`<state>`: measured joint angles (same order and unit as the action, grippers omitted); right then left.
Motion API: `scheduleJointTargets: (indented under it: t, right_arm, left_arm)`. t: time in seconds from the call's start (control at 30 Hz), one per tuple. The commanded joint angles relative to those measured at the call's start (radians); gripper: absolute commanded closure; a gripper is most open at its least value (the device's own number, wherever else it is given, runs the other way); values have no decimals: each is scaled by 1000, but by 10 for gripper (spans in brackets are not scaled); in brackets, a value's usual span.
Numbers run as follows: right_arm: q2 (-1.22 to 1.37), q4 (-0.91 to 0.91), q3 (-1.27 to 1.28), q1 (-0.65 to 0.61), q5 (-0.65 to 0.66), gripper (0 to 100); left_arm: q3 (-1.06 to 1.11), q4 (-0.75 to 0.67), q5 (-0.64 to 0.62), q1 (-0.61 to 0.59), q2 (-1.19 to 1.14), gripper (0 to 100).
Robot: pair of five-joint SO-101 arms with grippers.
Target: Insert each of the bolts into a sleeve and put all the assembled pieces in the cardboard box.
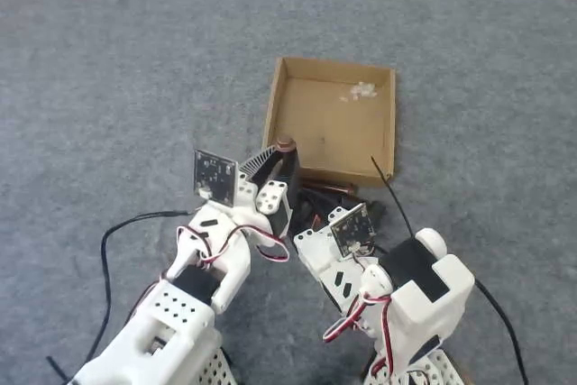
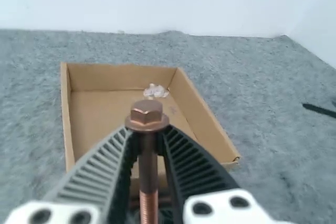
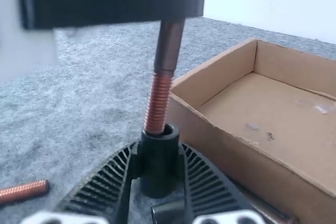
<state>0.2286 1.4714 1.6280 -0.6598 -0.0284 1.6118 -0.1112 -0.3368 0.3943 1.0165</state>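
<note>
My left gripper [image 2: 147,139] is shut on a copper bolt [image 2: 147,119], hex head up and shaft pointing down. My right gripper [image 3: 158,157] sits just beneath it, shut on a black sleeve [image 3: 157,163] held upright. The bolt's threaded end [image 3: 157,103] enters the sleeve's top opening. In the high view both grippers meet in front of the cardboard box [image 1: 284,87], the left gripper [image 1: 280,169] above the right gripper [image 1: 313,209]. The box [image 2: 94,106] holds no assembled pieces.
A loose bolt [image 3: 23,191] lies on the grey carpet beside the right gripper. Another bolt [image 1: 329,188] lies along the box's front wall, and a second black sleeve [image 3: 167,214] sits below the held one. White scraps [image 1: 361,92] lie in the box. A black cable [image 1: 393,196] crosses near its corner.
</note>
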Motion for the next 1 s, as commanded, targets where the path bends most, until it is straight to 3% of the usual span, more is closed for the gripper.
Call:
scheduleJointTargets:
  t: [0.0, 0.3, 0.43, 0.97]
  right_arm:
    - [-15, 27, 15, -5, 15, 992]
    - [-15, 27, 15, -5, 15, 992]
    - [-15, 27, 15, -5, 15, 992]
    - [-15, 27, 15, -5, 15, 992]
  left_arm:
    - [8, -40, 29, 6, 12, 989]
    - [7, -48, 28, 12, 12, 989]
    - [28, -127, 26, 23, 12, 989]
    - [13, -130, 26, 23, 12, 989]
